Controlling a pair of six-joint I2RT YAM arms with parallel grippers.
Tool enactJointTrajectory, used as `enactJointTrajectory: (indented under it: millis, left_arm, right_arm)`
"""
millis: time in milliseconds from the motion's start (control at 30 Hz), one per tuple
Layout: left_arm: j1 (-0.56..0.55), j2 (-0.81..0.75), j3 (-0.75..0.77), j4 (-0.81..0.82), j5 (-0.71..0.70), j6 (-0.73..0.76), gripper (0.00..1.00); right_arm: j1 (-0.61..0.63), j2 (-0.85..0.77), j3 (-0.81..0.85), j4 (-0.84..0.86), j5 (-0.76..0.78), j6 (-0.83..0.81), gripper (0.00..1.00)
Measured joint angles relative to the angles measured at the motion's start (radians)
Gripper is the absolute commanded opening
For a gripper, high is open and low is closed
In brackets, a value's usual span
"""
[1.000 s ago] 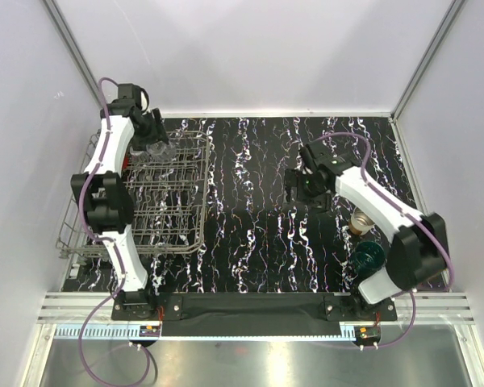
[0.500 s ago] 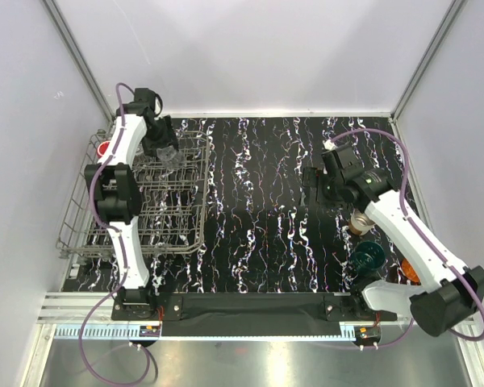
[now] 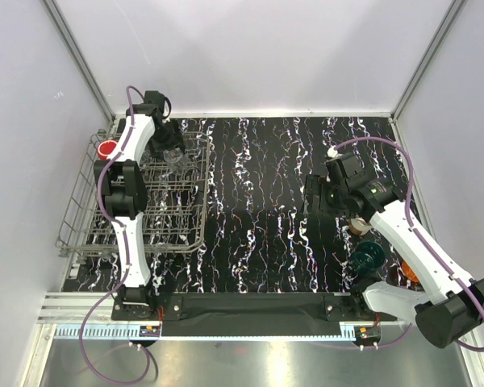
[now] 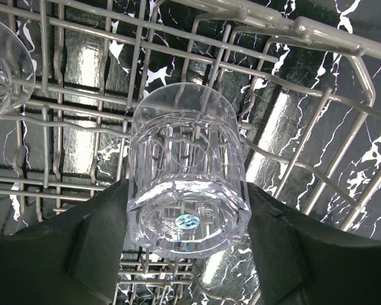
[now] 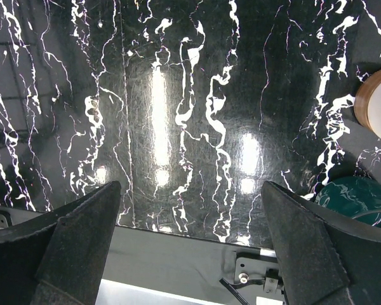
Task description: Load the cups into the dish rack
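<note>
Left gripper (image 3: 166, 147) is out over the far end of the dish rack (image 3: 200, 211), jaws partway closed on a clear cup (image 4: 187, 184). In the wrist view the black fingers (image 4: 98, 241) press on its two sides. The cup's base faces the wrist and its mouth points away, down toward the wires, so its long axis runs along the gripper's own reach, roughly mouth-down. It looks to be just above the tines rather than seated on them, but through clear plastic I can't be sure of contact.

What the next move turns on: the rack lies directly beyond the cup's mouth, so going by this pose the move is to open the jaws and release the cup where it is.

A second clear cup (image 4: 3, 70) is already in the rack, just to one side of the held one. A red cup (image 3: 106, 149) sits in the rack's far left corner.

Right gripper (image 5: 190, 190) has its jaws spread wide and nothing between them. It hangs over bare table (image 3: 258, 185), well apart from the rack. The loose cups are on its side: cream cup (image 3: 360, 223) closest, just off its right finger in the wrist view, then dark green cup (image 3: 369, 258) nearer the base, and orange cup (image 3: 409, 272) mostly hidden behind the arm. The right arm is clearly the nearer one for those three.
</note>
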Motion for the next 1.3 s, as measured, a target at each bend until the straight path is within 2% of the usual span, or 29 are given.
enactJointTrajectory:
  millis: [33,67,100,433,567,700,933,1033,1200,1300]
  left_arm:
    - [0.000,0.000,0.000,0.000,0.000,-0.001,0.81]
    - [0.000,0.000,0.000,0.001,-0.001,-0.002,0.97]
    - [0.001,0.000,0.000,0.002,-0.002,-0.001,0.99]
    - [0.011,-0.026,-0.005,0.000,-0.002,-0.005,0.99]
    - [0.015,-0.116,-0.016,-0.011,-0.011,-0.009,0.99]
    - [0.020,-0.270,-0.016,-0.026,-0.024,-0.009,0.99]
    - [0.021,-0.643,-0.106,-0.011,-0.018,-0.043,0.99]
    - [-0.002,-0.903,-0.343,0.058,0.004,-0.093,0.99]
    - [-0.126,-1.442,-0.849,0.141,0.025,-0.232,0.99]
    - [-0.138,-1.709,-1.022,0.115,0.056,-0.312,0.99]
  right_arm:
    - [0.000,0.000,0.000,0.000,-0.001,0.000,1.00]
    - [0.000,-0.002,0.000,0.000,-0.004,0.000,1.00]
    - [0.000,-0.003,0.000,0.000,-0.005,0.000,1.00]
    - [0.000,-0.021,0.000,-0.014,0.004,-0.011,1.00]
    - [0.000,-0.019,0.013,-0.034,0.025,-0.021,1.00]
    - [0.000,-0.005,0.042,-0.056,0.058,-0.020,1.00]
    - [0.000,0.021,0.079,-0.100,0.146,0.021,1.00]
    - [0.000,0.024,0.101,-0.108,0.190,0.036,1.00]
    - [0.000,0.025,0.115,-0.123,0.269,0.057,1.00]
    - [-0.004,0.029,0.121,-0.131,0.321,0.069,1.00]
